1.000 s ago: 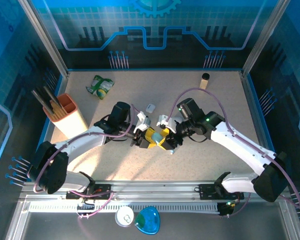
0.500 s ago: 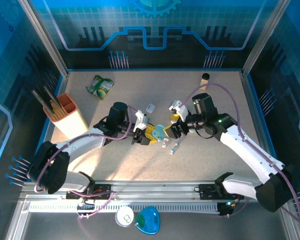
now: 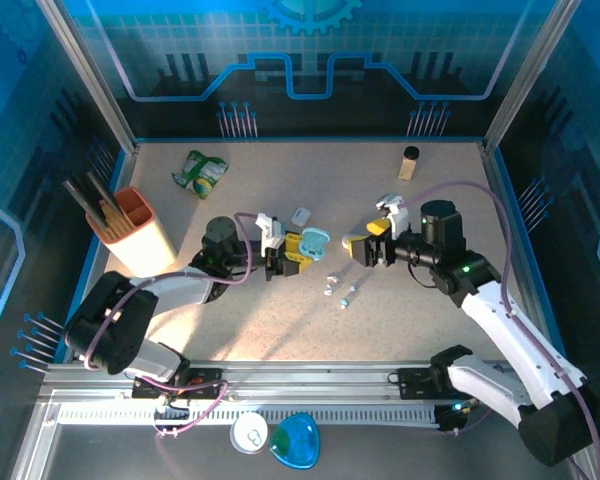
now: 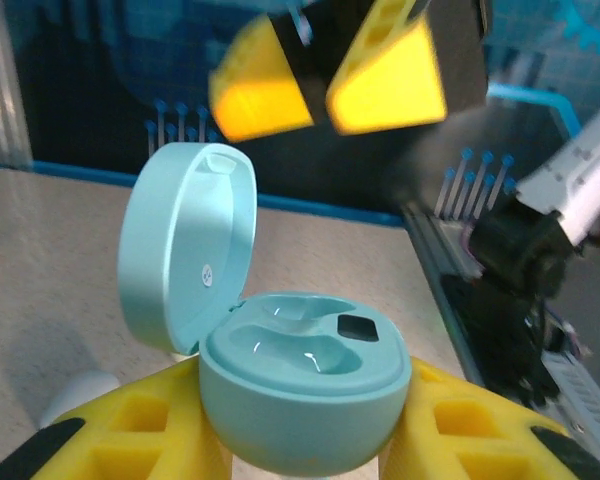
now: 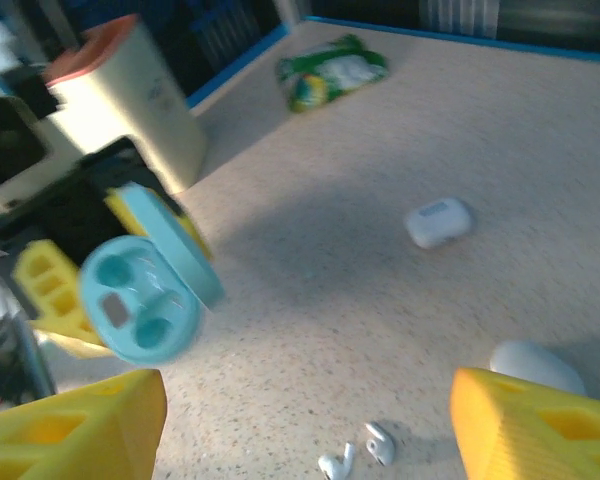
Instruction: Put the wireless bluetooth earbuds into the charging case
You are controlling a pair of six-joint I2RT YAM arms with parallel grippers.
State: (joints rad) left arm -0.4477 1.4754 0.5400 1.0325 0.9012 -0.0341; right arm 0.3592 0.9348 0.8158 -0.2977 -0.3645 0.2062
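1. Left gripper (image 4: 305, 445) is clamped on the base of the teal charging case (image 4: 300, 375). The lid is hinged open, both wells are empty, and the mouth is tilted toward the right arm.
2. Right gripper (image 5: 310, 410) is spread wide with nothing between the fingers. It hovers to the right of the case, apart from it.
3. Earbuds (image 3: 330, 285) lie loose on the table (image 3: 280, 325), on the near side of the gap between the two grippers. None are seated. The right wrist view shows two white ones lying close together just beneath its fingers.
4. Step, as I read it: case presented, pick not started.
5. Next: right arm drops onto one bud, narrows the jaws and pinches across the body rather than the stem. The part is tiny and slick, so it will likely skid or flip on a shallow grasp. Then match the bud to the correct well and orientation before pressing in.
6. Small white case (image 3: 300, 215) lies just behind the teal one. Not needed, so steer clear.
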